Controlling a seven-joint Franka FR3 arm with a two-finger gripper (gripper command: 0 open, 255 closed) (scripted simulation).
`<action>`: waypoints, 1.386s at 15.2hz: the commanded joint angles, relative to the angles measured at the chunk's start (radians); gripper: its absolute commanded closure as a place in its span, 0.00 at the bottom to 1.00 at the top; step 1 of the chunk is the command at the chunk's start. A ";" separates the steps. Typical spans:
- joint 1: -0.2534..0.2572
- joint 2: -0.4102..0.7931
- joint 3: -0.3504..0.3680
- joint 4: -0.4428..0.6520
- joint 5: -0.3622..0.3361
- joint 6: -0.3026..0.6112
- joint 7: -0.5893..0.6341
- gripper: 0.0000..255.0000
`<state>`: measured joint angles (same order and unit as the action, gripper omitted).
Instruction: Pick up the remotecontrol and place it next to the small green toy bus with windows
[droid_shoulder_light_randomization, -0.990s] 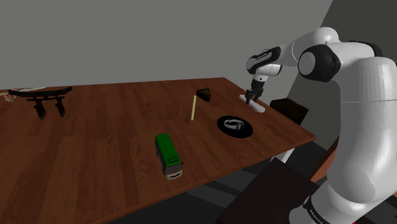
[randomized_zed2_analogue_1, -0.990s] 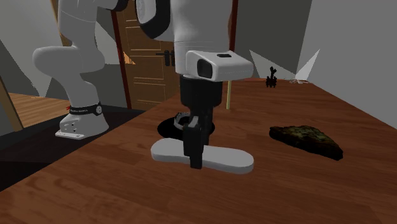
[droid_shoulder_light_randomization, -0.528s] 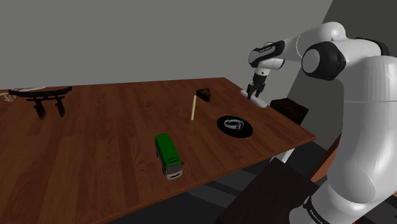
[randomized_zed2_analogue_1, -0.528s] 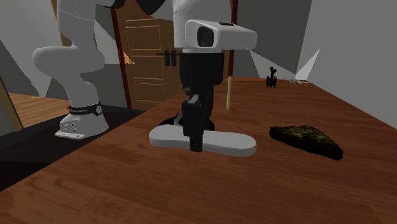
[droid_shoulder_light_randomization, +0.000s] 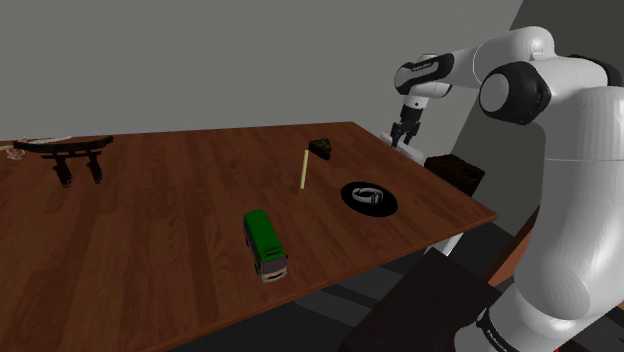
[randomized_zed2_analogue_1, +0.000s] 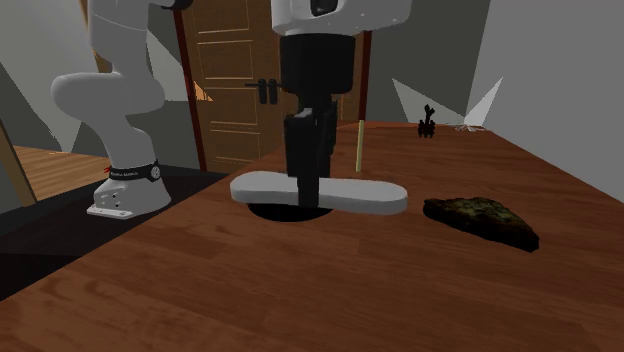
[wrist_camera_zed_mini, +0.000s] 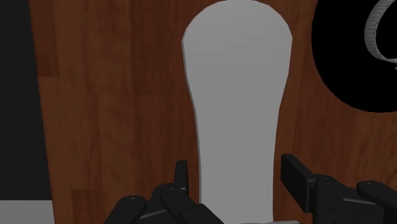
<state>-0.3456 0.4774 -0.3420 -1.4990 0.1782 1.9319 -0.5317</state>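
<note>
A flat, pale grey sole-shaped object (randomized_zed2_analogue_1: 362, 196) (wrist_camera_zed_mini: 236, 95) hangs level above the dark wooden table (droid_shoulder_light_randomization: 150, 230), and my gripper (randomized_zed2_analogue_1: 306, 195) (wrist_camera_zed_mini: 238, 184) is shut on its middle. In the wrist view the two fingers (wrist_camera_zed_mini: 296, 179) clasp its narrow waist. In the shoulder view the gripper (droid_shoulder_light_randomization: 402, 140) is above the table's far right corner, with the object (droid_shoulder_light_randomization: 389, 138) a small white sliver at its tips. The green toy bus (droid_shoulder_light_randomization: 265, 242) with windows stands near the table's front edge, far to the shoulder view's left of the gripper.
A black plate (droid_shoulder_light_randomization: 370, 197) (wrist_camera_zed_mini: 356, 70) holding a grey ring lies between gripper and bus. An upright yellow stick (droid_shoulder_light_randomization: 303, 170) (randomized_zed2_analogue_1: 358, 147) and a dark wedge (droid_shoulder_light_randomization: 322, 147) (randomized_zed2_analogue_1: 480, 222) stand nearby. A black gate-shaped stand (droid_shoulder_light_randomization: 75, 155) sits far left. A dark box (droid_shoulder_light_randomization: 455, 170) lies beyond the table's right edge.
The gripper has risen with the sole-shaped object, lifting it off the table surface to hang above it. The other things have not moved.
</note>
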 joint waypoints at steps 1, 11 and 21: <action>-0.001 -0.006 -0.002 0.023 -0.003 -0.029 0.002 1.00; 0.057 -0.127 -0.003 -0.072 -0.043 -0.048 0.060 1.00; 0.210 -0.420 0.053 -0.451 -0.144 0.061 0.279 1.00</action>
<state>-0.1483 0.0903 -0.2962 -1.9055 0.0451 1.9788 -0.2767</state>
